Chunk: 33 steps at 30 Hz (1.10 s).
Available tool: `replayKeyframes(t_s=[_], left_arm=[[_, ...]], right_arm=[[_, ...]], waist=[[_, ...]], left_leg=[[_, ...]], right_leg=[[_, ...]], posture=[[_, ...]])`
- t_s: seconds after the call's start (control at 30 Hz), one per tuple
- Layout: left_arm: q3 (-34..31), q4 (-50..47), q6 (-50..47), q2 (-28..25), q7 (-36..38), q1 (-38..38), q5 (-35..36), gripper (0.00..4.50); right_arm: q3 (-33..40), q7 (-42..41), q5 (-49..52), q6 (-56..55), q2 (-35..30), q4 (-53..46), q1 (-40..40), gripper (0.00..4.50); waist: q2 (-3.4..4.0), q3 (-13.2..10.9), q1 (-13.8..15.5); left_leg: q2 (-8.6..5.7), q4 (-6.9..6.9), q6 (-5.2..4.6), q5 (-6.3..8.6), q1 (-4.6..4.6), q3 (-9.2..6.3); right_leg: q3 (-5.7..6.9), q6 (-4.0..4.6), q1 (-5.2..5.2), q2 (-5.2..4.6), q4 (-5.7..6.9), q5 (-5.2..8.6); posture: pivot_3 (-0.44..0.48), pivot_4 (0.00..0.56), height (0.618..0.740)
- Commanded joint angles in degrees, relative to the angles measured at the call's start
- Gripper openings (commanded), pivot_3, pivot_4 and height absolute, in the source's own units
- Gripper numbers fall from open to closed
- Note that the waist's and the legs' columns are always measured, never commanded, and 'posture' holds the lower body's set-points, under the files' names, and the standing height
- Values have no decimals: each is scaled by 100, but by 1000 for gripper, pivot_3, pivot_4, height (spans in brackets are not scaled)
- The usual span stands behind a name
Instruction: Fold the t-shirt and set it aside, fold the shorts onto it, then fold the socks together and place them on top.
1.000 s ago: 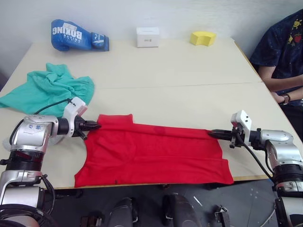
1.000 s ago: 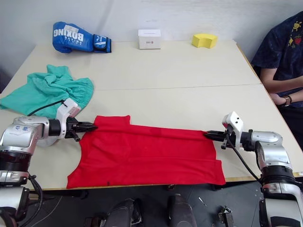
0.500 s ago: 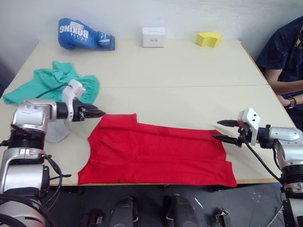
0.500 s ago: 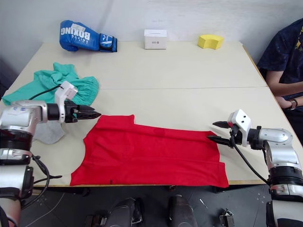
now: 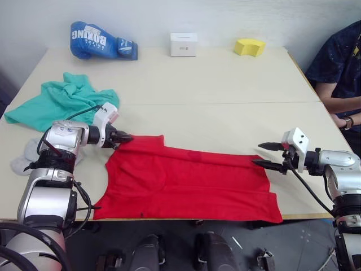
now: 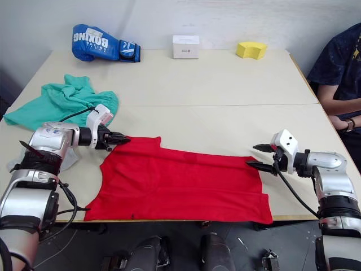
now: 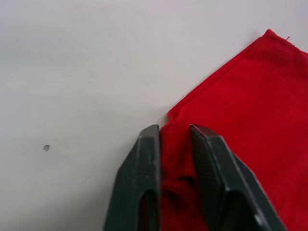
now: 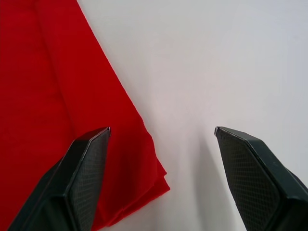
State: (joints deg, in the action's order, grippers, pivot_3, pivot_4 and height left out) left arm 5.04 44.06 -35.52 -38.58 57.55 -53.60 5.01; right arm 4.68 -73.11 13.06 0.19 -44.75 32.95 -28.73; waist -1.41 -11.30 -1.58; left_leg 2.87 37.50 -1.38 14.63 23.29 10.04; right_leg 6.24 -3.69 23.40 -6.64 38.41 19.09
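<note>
Red t-shirt (image 5: 189, 183) lies flat at the near table (image 5: 225, 101) edge, one long fold already laid. My left gripper (image 7: 174, 132) is pinched on its far left corner, fabric bunched between the fingers. My right gripper (image 5: 265, 154) has its jaws spread at the far right corner, gripping nothing; I judge both are placed for the next fold. Grey socks (image 5: 22, 164) sit near my left arm. Teal shorts (image 5: 59, 101) wait beyond; boxing glove (image 5: 101, 40) farthest.
</note>
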Motion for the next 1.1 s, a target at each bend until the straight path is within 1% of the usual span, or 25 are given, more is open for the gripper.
replayKeyframes(t_s=[0.03,0.1,0.23,0.33,0.47,0.67,0.77,1.03,1.1], left_arm=[[-207,-37,102,-4,-26,56,100,25],[-282,-216,200,-34,63,170,180,25],[-768,-912,1026,-59,107,599,517,25],[-935,-1201,1537,-103,161,904,609,25],[-1153,-1420,2982,-62,110,1399,602,25],[-1212,-1823,3646,6,226,1855,767,25],[-1220,-1952,3818,25,214,2028,793,0],[-1132,-1969,3898,-10,300,2121,776,0],[-1149,-1985,3918,-35,316,2140,788,0]], right_arm=[[71,-81,108,37,-62,-198,63,3552],[86,-96,118,52,-80,-232,95,3552],[168,-43,135,-32,-103,-336,183,3552],[223,19,148,-138,-98,-394,253,3552],[236,97,145,-188,-103,-440,344,3552],[201,69,177,-150,-89,-483,338,3552],[189,54,191,-103,-79,-487,317,2907],[152,40,165,-87,-36,-477,305,49],[168,-5,177,-127,-76,-516,347,17]], waist=[[0,0,-4],[0,0,-9],[-1,0,-46],[0,0,-26],[0,0,-28],[0,0,-14],[0,0,-13],[0,0,-17],[0,0,-18]], left_leg=[[0,0,0,0,0,0],[1,0,0,0,0,0],[5,-3,1,0,0,1],[5,-2,2,-1,0,0],[4,-2,1,0,-2,1],[4,-5,0,1,-1,0],[4,-7,-1,1,-2,0],[4,-8,-2,1,-2,0],[4,-9,-2,1,-2,0]], right_leg=[[0,0,0,0,0,0],[0,0,0,1,0,0],[1,0,2,2,0,0],[2,0,1,2,0,0],[0,1,-1,-1,-1,0],[4,4,-1,-4,-6,-3],[7,4,-3,-4,-10,-4],[9,5,-3,-3,-10,-4],[9,5,-3,-3,-10,-4]], posture=[[0,150,740],[0,150,740],[0,150,740],[0,150,740],[0,150,740],[0,150,740],[0,150,740],[0,150,740],[0,150,740]])
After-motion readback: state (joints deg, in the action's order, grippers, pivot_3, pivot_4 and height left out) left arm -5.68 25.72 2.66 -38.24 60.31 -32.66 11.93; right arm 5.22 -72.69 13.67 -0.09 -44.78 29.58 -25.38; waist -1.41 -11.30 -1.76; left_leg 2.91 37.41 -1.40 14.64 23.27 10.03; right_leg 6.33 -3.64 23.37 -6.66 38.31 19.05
